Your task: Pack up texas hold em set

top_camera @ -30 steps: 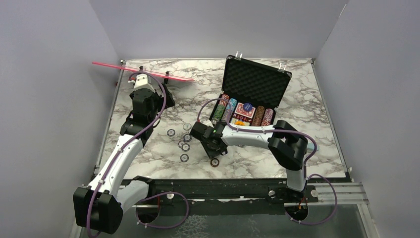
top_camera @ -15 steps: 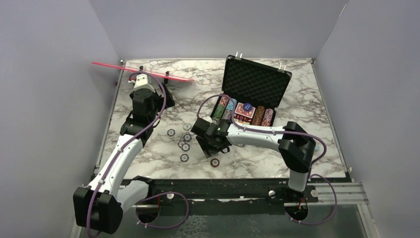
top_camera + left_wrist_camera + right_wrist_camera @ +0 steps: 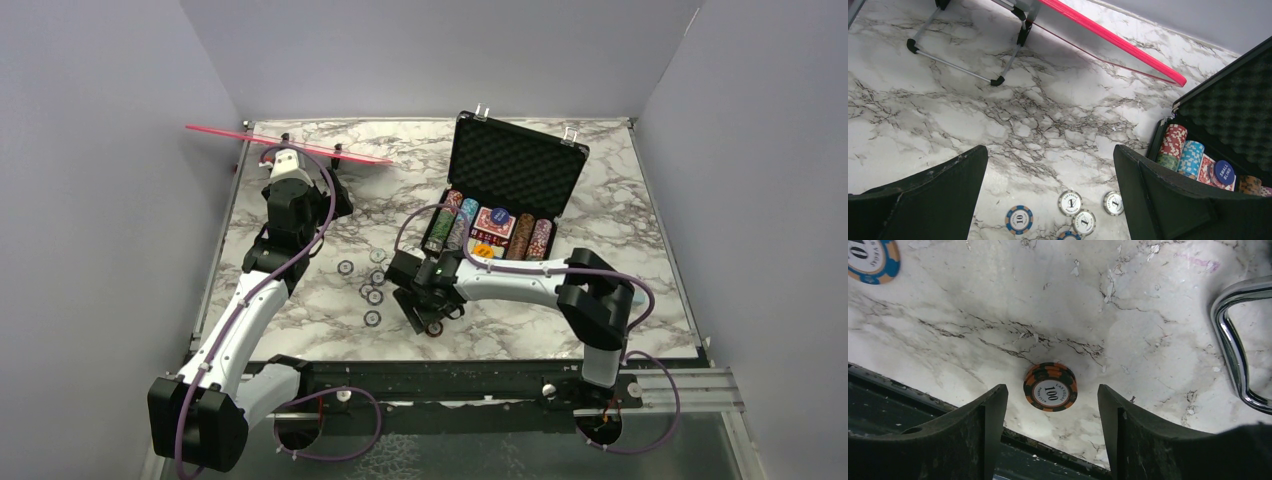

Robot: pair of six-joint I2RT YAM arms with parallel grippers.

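Note:
The black briefcase (image 3: 512,170) stands open at the back right, foam lid up, with rows of chips and card decks (image 3: 492,229) inside. Several loose chips (image 3: 372,290) lie on the marble left of it. In the left wrist view they are a blue 10 chip (image 3: 1019,219) and white 1 chips (image 3: 1070,202). My right gripper (image 3: 430,318) is open, low over a small stack of orange-and-black 100 chips (image 3: 1050,387) near the front edge; the stack lies just beyond its fingertips (image 3: 1050,407). My left gripper (image 3: 333,203) is open and empty, well above the table (image 3: 1050,160).
A pink strip on wire legs (image 3: 290,145) stands at the back left, also in the left wrist view (image 3: 1108,37). The case's metal handle (image 3: 1233,340) is right of the 100 stack. The table's dark front rail (image 3: 908,410) runs just behind the right fingers.
My right gripper has barely moved and is still close to the orange 100 stack, which stays visible in the top view. The left arm has not moved.

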